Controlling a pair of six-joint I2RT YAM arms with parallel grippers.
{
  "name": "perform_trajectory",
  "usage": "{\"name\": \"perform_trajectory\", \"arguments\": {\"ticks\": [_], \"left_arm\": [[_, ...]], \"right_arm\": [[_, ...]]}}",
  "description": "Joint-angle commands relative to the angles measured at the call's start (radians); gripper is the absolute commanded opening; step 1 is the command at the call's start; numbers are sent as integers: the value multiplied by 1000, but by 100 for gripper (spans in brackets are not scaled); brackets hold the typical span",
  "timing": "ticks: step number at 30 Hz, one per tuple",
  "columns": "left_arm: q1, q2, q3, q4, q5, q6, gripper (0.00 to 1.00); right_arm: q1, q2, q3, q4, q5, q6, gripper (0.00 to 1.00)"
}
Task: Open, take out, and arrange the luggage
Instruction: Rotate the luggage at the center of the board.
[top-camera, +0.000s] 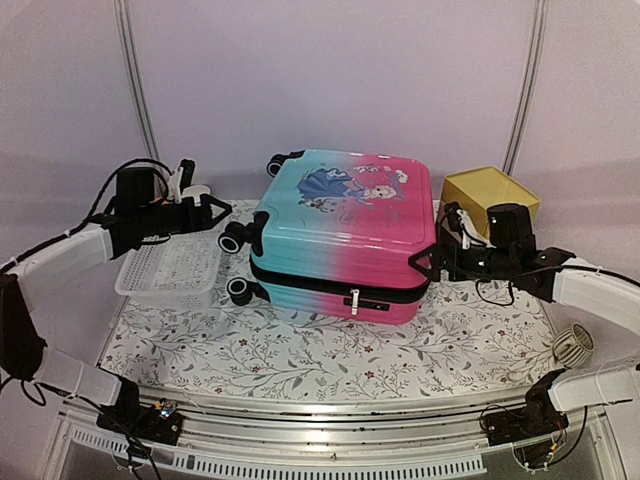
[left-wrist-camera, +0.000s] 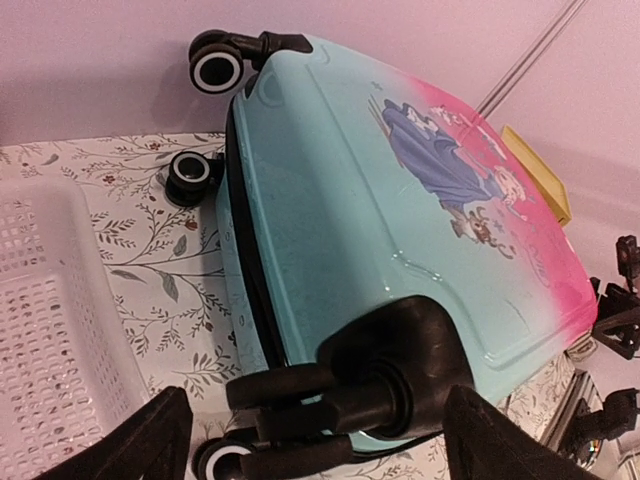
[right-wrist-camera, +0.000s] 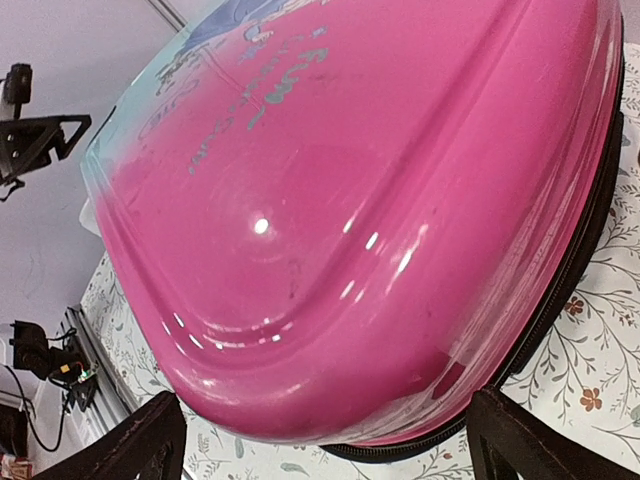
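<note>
The luggage (top-camera: 345, 235) lies flat and zipped shut in the middle of the table, with its turquoise end and wheels (top-camera: 232, 240) to the left and its pink end to the right. My left gripper (top-camera: 222, 214) hovers open by the upper left wheel. In the left wrist view the black wheel bracket (left-wrist-camera: 420, 350) sits between the spread fingers (left-wrist-camera: 150, 440), with a gap on each side. My right gripper (top-camera: 437, 240) is open at the pink end. In the right wrist view the pink shell (right-wrist-camera: 350, 250) fills the space between the wide fingers (right-wrist-camera: 520, 440).
A white perforated basket (top-camera: 170, 270) stands left of the luggage, under my left arm. A yellow-topped box (top-camera: 490, 195) sits at the back right, behind my right gripper. A round ribbed object (top-camera: 572, 345) lies at the table's right edge. A floral cloth (top-camera: 330, 350) covers the table.
</note>
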Motion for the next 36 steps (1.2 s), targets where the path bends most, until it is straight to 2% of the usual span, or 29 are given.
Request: {"name": "perform_trajectory", "arguments": {"ticks": [1, 7, 15, 20, 25, 32, 36], "left_arm": [[29, 106, 41, 7, 70, 79, 89], [42, 227, 64, 84, 194, 29, 87], [25, 261, -2, 230, 318, -96, 84], [-35, 237, -60, 259, 314, -127, 83], [-130, 198, -97, 264, 278, -141, 83], [-187, 126, -159, 256, 244, -155, 83], [-205, 96, -185, 256, 231, -157, 83]], "right_arm": [[14, -31, -53, 66, -38, -62, 99], [16, -2, -39, 89, -44, -105, 99], [-8, 52, 21, 48, 137, -85, 99], [-136, 83, 37, 50, 109, -36, 100], [-185, 108, 76, 29, 137, -11, 99], [-182, 15, 60, -1, 140, -44, 99], [-107, -62, 42, -51, 185, -65, 98]]}}
